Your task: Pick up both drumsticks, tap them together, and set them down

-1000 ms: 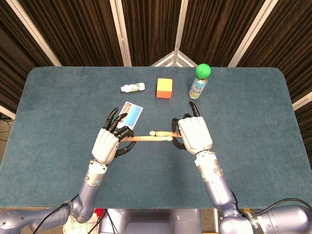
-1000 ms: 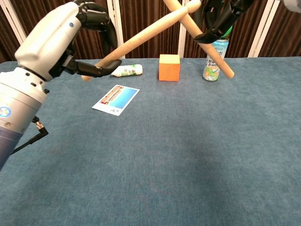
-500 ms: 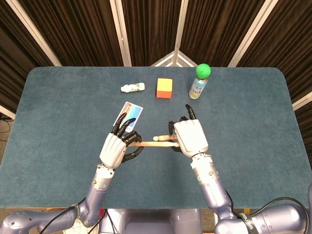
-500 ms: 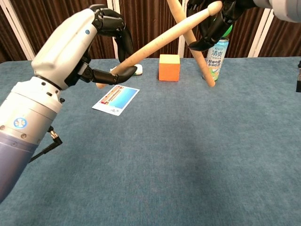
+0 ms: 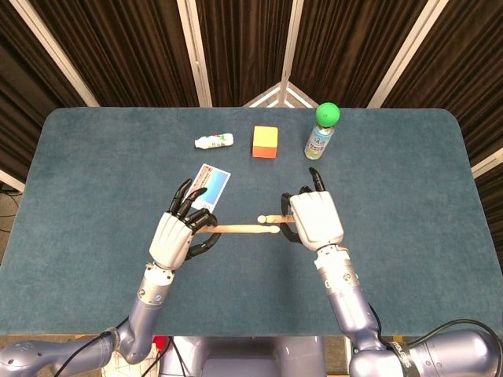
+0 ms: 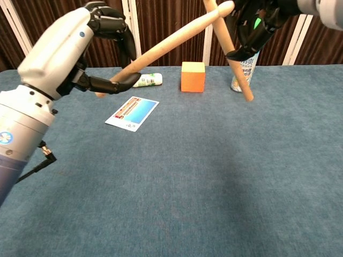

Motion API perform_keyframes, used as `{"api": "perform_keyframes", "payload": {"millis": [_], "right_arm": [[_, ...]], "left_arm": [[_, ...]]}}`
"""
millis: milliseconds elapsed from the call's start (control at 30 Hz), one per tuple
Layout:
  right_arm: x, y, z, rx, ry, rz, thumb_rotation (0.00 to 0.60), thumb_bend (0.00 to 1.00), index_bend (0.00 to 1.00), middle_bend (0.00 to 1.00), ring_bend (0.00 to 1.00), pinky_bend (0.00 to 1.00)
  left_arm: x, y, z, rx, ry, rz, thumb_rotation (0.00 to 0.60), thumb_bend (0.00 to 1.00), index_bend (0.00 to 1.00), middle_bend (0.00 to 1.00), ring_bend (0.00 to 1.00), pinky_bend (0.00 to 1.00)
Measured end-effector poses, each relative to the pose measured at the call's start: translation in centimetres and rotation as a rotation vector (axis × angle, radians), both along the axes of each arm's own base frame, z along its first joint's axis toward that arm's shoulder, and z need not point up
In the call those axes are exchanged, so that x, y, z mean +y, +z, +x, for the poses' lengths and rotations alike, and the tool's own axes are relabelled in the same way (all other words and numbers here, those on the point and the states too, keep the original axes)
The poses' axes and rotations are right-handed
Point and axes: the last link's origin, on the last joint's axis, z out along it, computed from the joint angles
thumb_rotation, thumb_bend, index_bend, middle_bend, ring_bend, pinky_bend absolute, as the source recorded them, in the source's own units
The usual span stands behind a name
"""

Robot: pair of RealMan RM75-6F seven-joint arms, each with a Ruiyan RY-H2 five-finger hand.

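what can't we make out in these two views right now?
- Head view: right hand covers most of the right drumstick; its grip is hidden.
- Chest view: top edge cuts off that stick's upper end, so contact with the left drumstick can't be confirmed.
- Chest view: right hand hides much of the green-capped bottle.
- Card print too small, both views.

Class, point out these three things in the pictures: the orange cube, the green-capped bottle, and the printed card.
Orange cube (image 5: 265, 142), head view, centre of its top face.
Green-capped bottle (image 5: 326, 113), head view, on the round cap.
Printed card (image 6: 132, 113), chest view, middle of its blue face.
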Motion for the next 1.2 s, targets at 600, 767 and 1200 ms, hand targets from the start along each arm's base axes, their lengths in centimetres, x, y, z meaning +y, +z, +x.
{"api": "perform_keyframes", "payload": {"millis": [600,767,1200], "right_arm": [[-2.7,1.5,-12.7,0.178,-0.138,-0.096,0.6,0.43,0.66,0.65,0.42,0.0],[-2.4,1.3,-15.7,0.234,-0.135,-0.089,0.6,0.43,0.66,0.65,0.42,0.0],[-1.8,0.4,-16.8,0.268,-0.107,-0.066,0.6,0.43,0.66,0.65,0.42,0.0]], "left_arm": [[-1.9,7.1,-13.1,0.396,0.202,-0.016,0.6,0.44,0.66,0.64,0.18,0.0],[-2.0,7.5,-16.4,0.469,0.279,-0.041,0.6,0.44,0.66,0.64,0.18,0.0],[-1.1,5.7,-22.2,0.587,0.365,-0.141,0.6,0.42,0.51,0.46,0.09,0.0]]}}
